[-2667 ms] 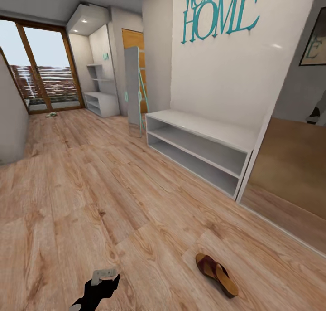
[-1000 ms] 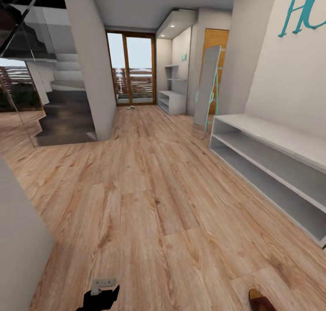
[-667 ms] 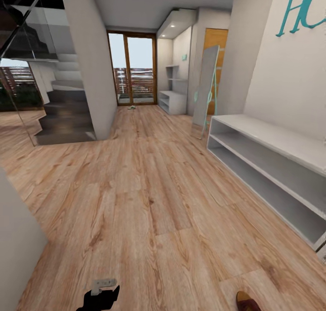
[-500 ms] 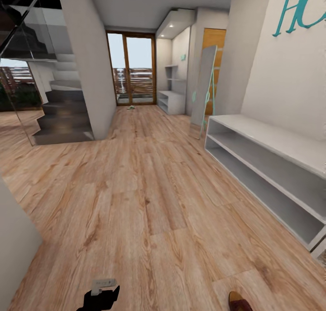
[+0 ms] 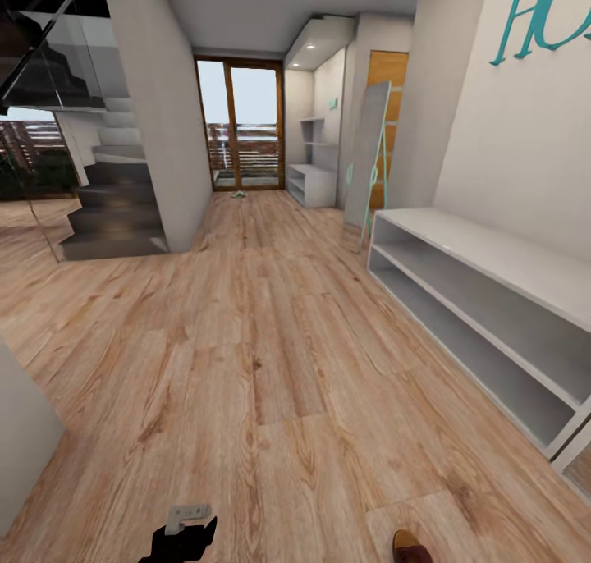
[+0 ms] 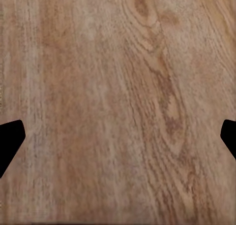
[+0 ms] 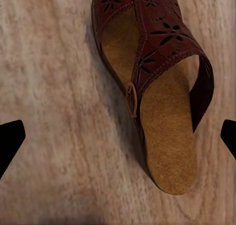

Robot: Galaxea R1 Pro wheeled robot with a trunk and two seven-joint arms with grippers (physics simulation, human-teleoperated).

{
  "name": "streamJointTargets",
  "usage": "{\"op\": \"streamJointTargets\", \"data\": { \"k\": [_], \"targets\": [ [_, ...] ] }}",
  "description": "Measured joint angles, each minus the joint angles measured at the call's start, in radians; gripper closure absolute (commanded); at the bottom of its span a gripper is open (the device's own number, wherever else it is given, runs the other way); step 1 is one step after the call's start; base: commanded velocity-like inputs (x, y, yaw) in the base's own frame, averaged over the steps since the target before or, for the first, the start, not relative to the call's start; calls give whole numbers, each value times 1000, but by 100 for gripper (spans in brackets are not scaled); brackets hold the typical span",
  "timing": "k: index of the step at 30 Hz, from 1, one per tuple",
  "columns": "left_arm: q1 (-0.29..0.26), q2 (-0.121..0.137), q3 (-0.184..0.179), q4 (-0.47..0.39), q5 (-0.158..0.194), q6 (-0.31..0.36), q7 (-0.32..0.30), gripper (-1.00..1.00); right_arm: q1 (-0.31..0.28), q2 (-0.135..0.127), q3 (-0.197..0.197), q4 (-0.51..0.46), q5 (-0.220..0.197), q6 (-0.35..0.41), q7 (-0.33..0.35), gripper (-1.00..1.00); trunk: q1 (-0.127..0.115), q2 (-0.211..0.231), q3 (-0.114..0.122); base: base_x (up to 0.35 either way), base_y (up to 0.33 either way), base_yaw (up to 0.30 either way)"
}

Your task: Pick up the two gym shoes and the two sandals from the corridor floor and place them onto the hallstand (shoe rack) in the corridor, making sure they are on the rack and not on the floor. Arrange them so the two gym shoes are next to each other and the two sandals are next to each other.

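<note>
Swinging leftward, the head camera is now taking in a staircase [image 5: 115,210] and the glazed doors [image 5: 240,124] at the corridor's far end, so the whole picture is shifting rather than the furnishings; the hallstand [image 5: 484,255] is sliding toward the right edge and the near sandal [image 5: 409,547] is dropping to a sliver at the bottom. Meaning for the task, as a judgement: the robot is repositioning, no shoe is yet on the rack, and both shelf compartments are showing empty. Sandal, wrist record: the right wrist camera is looking straight down on it [image 7: 152,87], lying flat on the corridor floor [image 5: 271,341], between the spread fingertips of the right gripper [image 7: 118,136], jaws wide, holding nothing and not touching it. Left gripper [image 6: 118,136]: jaws likewise wide, empty, hanging over bare planks. Far item: a small pale object [image 5: 238,194] lying on the floor by the doors, possibly a gym shoe, too small to tell. Surroundings: a leaning mirror [image 5: 365,157] standing just beyond the hallstand's end; a narrower white unit [image 5: 313,184] further back. Obstructions: a grey wall corner [image 5: 25,448] close at the left, likely constraining any turn.
</note>
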Motion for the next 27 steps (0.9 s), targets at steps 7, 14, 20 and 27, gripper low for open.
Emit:
{"op": "streamJointTargets", "data": {
  "k": [7,14,20,27],
  "targets": [
    [0,0,0,0,0,0,0,-100,0,0,0,0,0,0,0,-100,0,0,0,0,-17,235],
    [0,0,1,0,0,0,1,-100,0,0,0,0,0,0,0,-100,0,0,0,0,-4,280],
    [0,0,0,0,0,0,1,-100,0,0,0,0,0,0,0,-100,0,0,0,-22,-64,250],
    [0,0,0,1,0,0,1,-100,0,0,0,0,0,0,0,-100,0,0,0,-138,-172,84]
  ]
}}
